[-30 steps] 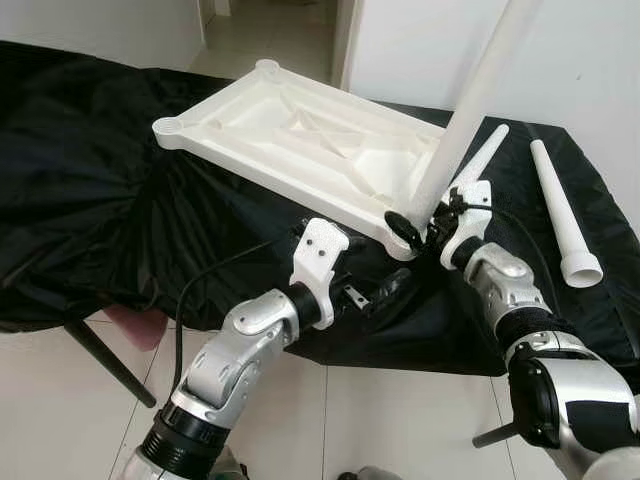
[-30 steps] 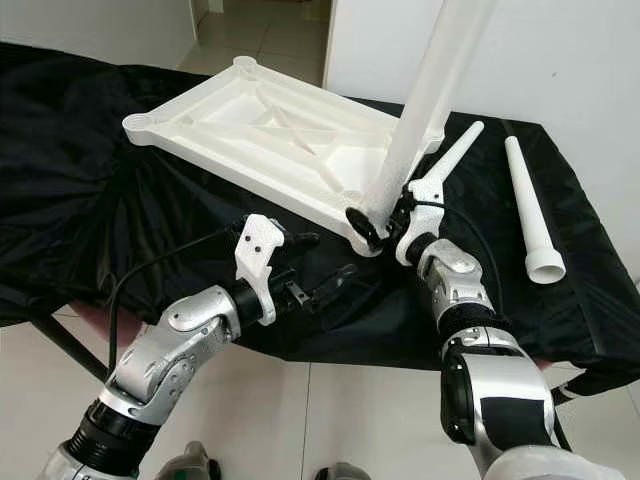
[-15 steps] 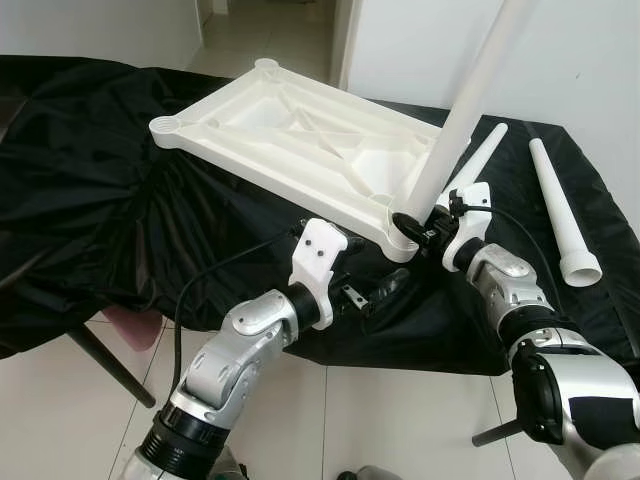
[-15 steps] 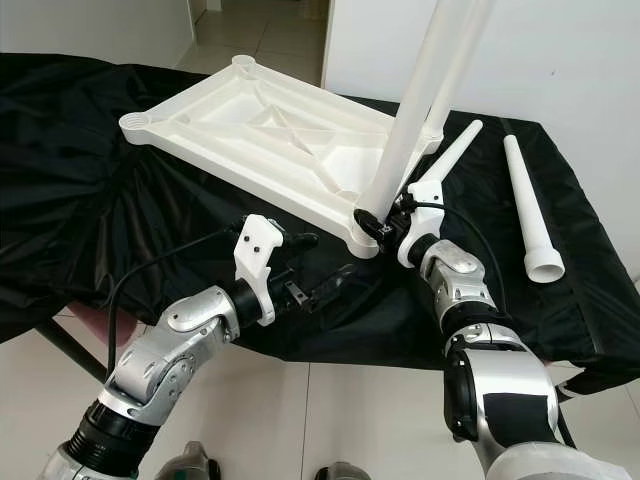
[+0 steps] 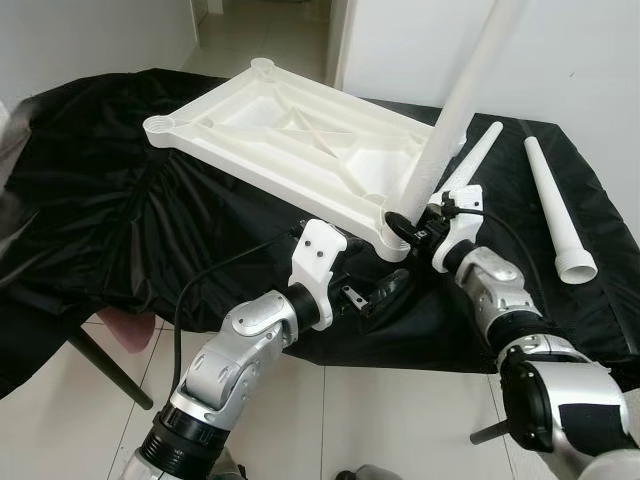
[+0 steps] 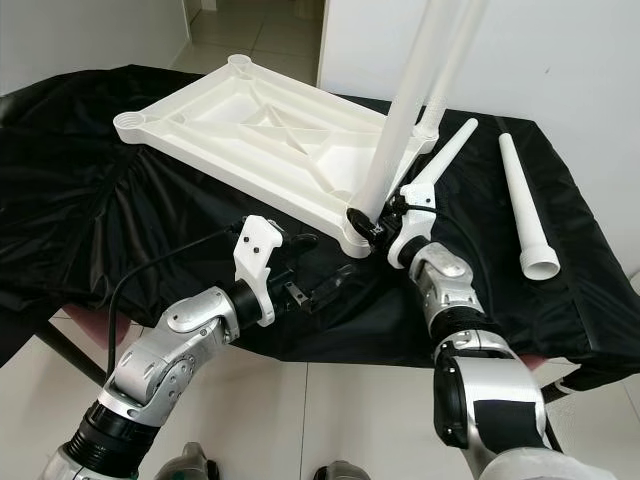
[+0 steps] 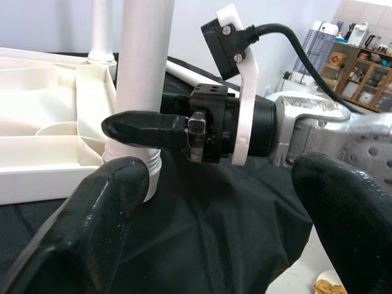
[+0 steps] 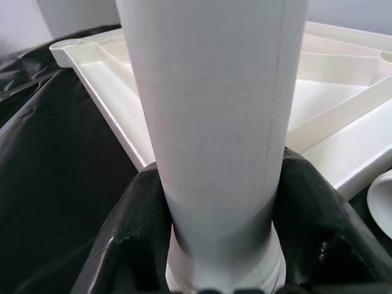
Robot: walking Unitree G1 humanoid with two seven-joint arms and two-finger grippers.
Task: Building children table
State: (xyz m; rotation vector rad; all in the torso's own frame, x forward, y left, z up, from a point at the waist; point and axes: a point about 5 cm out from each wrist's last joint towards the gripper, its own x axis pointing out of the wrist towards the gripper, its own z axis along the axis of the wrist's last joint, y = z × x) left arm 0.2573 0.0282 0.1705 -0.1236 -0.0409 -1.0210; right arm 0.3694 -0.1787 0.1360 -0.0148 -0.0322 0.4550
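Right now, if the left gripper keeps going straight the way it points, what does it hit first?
Probably the right gripper, shut on the white table leg at the tabletop's near corner socket. The left gripper is open; depth is uncertain.

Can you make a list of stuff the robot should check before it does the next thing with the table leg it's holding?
1. Right gripper clamped on the long white plastic table leg: ok, black fingers press both sides.
2. Leg's end sits in the corner socket of the upside-down white plastic tabletop: ok.
3. Leg fully seated: cannot tell.
4. Leg straight up: not ok, it leans.
5. Left gripper open and off the parts: ok, it hovers over the black cloth.
6. Two spare white legs waiting on the cloth: ok.
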